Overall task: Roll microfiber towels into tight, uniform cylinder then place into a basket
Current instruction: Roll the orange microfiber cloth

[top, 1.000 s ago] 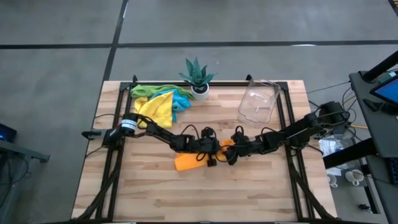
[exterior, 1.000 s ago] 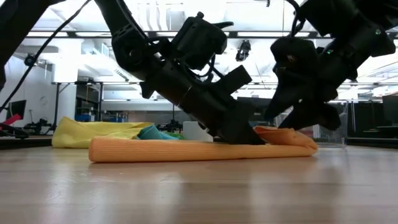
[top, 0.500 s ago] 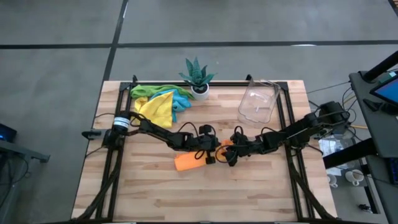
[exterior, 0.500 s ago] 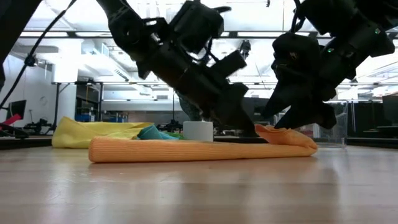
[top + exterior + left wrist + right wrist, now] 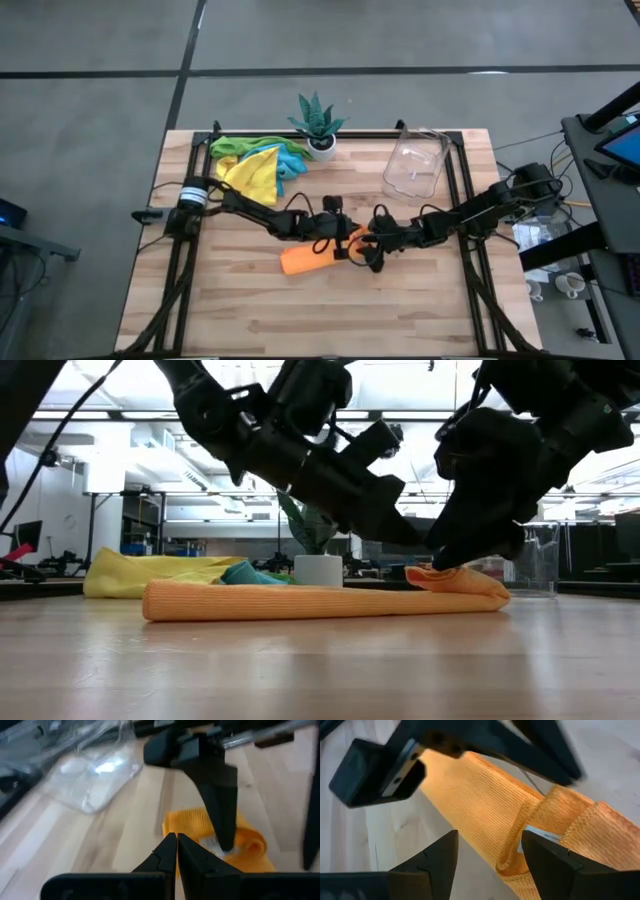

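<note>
Both grippers are hovering at the orange towel [image 5: 305, 259], the closed left gripper [image 5: 352, 245] lifting off it while the open right gripper [image 5: 368, 243] is straddling its folded end, rolling barely begun.

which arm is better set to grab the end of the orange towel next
Probably the right. The right gripper is open, with its fingers either side of the folded end of the orange towel. The left gripper is shut and lifted just above the towel, so it would first have to open.
</note>
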{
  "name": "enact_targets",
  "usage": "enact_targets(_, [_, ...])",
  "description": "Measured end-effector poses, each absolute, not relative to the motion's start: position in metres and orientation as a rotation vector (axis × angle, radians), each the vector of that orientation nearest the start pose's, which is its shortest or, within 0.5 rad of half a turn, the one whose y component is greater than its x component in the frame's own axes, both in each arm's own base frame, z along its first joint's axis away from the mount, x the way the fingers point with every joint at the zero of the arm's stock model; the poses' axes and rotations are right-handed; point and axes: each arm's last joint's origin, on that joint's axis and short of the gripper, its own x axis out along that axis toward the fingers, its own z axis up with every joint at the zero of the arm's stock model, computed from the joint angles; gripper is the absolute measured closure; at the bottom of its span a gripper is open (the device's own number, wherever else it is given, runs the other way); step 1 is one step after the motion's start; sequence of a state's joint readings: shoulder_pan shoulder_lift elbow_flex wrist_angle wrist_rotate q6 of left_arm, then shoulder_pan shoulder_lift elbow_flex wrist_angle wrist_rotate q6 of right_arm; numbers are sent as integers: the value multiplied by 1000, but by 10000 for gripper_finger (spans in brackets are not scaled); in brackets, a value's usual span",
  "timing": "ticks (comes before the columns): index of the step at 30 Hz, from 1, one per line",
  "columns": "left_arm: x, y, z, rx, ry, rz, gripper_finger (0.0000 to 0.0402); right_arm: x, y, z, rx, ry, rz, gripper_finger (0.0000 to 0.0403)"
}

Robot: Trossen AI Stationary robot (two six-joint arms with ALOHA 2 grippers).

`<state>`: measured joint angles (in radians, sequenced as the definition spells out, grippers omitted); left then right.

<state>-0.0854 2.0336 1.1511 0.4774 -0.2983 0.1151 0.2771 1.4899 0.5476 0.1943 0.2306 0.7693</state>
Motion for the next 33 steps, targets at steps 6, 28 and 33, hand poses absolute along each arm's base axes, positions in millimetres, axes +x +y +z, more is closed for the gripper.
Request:
enact_targets(6, [431,-9,142,160,399,132,402,253,65,138,453,707,-195,188])
enact_targets(28, [456,12,120,227,278,-19,402,253,67,138,342,729,-92,189])
enact_targets(33, [460,11,115,224,279,-42,402,253,67,138,350,732,-73,189])
